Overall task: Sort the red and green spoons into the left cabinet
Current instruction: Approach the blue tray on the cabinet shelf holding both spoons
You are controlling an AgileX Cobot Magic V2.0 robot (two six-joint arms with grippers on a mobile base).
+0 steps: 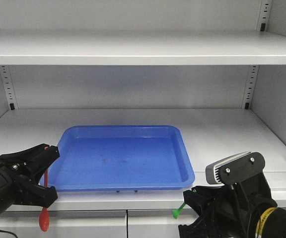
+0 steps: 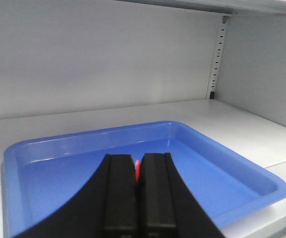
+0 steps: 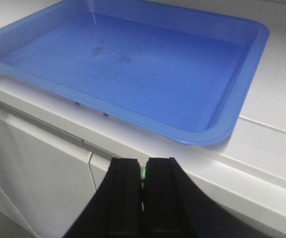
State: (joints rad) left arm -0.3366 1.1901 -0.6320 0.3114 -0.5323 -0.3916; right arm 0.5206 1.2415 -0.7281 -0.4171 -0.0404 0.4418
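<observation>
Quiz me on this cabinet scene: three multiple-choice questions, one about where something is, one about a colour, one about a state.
1. Where does the blue tray sit?
A) on the lower shelf of the cabinet
B) on the upper shelf
C) on the floor

2. Which colour of spoon does the left gripper hold?
A) green
B) red
C) yellow

3. What is in the tray?
A) nothing
B) both spoons
C) one spoon

Answers:
1 A: the tray rests flat on the lower shelf.
2 B: the red spoon hangs from its shut jaws, while the right gripper pinches the green spoon.
3 A: the tray's floor is bare.
</observation>
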